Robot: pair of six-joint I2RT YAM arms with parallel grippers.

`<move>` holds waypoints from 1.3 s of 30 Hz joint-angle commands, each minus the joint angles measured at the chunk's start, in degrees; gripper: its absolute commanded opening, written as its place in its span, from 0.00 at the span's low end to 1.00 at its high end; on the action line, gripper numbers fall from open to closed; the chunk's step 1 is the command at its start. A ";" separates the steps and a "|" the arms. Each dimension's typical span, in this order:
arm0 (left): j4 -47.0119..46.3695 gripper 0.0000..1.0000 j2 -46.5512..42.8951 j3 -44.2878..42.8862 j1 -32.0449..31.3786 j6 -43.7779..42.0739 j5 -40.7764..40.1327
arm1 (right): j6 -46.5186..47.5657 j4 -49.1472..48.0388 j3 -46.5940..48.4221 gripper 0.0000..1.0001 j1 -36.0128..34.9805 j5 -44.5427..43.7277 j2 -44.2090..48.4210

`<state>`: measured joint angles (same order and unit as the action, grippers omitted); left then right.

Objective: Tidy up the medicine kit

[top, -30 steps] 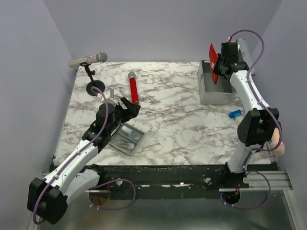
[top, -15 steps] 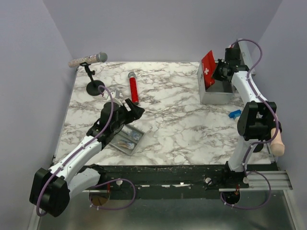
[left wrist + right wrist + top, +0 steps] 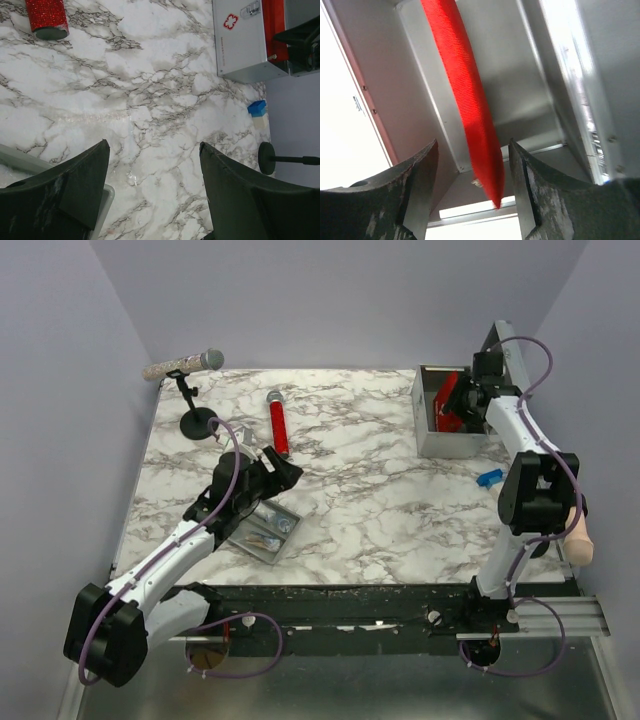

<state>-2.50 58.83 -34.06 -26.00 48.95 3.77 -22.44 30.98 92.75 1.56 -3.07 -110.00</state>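
The medicine kit (image 3: 447,441), a grey metal box with its lid (image 3: 506,346) raised, stands at the far right of the marble table. A red pouch (image 3: 446,398) sits inside it. My right gripper (image 3: 470,403) reaches down into the box. In the right wrist view its jaws (image 3: 473,145) stand open on either side of the red pouch (image 3: 465,75), with a gap on both sides, against the box's grey inner wall (image 3: 525,80). My left gripper (image 3: 281,471) hovers open and empty over the table; the left wrist view shows bare marble between its fingers (image 3: 154,150) and the kit (image 3: 245,45) far off.
A shallow grey tray (image 3: 262,530) with small items lies under the left arm. A red glitter microphone (image 3: 277,425) lies at the back centre. A silver microphone on a stand (image 3: 186,365) is at the back left. A small blue block (image 3: 489,478) lies near the right arm.
The right gripper carried the red pouch down from above the kit into the box and opened, letting it go. The left gripper shifted slightly to the right.
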 commanded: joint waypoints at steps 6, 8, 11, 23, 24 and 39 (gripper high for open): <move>-0.66 0.82 0.06 -0.91 -0.28 0.53 1.50 | 3.80 -1.71 1.99 0.67 -1.56 -13.98 9.62; -0.92 0.81 0.23 -1.00 -0.37 0.62 1.50 | 5.90 -3.20 2.08 0.67 -5.33 -12.06 9.63; -1.19 0.81 0.59 -1.18 -0.54 0.97 1.77 | 9.42 -4.44 3.22 0.67 -9.72 -11.18 7.35; 0.57 0.81 0.14 -1.53 -1.60 -0.08 1.42 | 11.27 1.10 12.37 0.69 -13.60 -17.40 -7.59; 0.66 0.81 0.23 -1.71 -1.60 -0.17 1.33 | 11.10 1.36 12.54 0.69 -13.60 -17.93 -8.21; 8.03 0.80 -7.67 -5.31 -1.69 -3.95 -6.14 | 12.68 -2.95 3.67 0.32 -16.24 -10.03 -6.55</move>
<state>2.79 53.43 -36.45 -27.51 47.35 0.95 -10.31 29.36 98.17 -13.50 -16.47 -118.91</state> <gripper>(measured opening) 0.799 0.393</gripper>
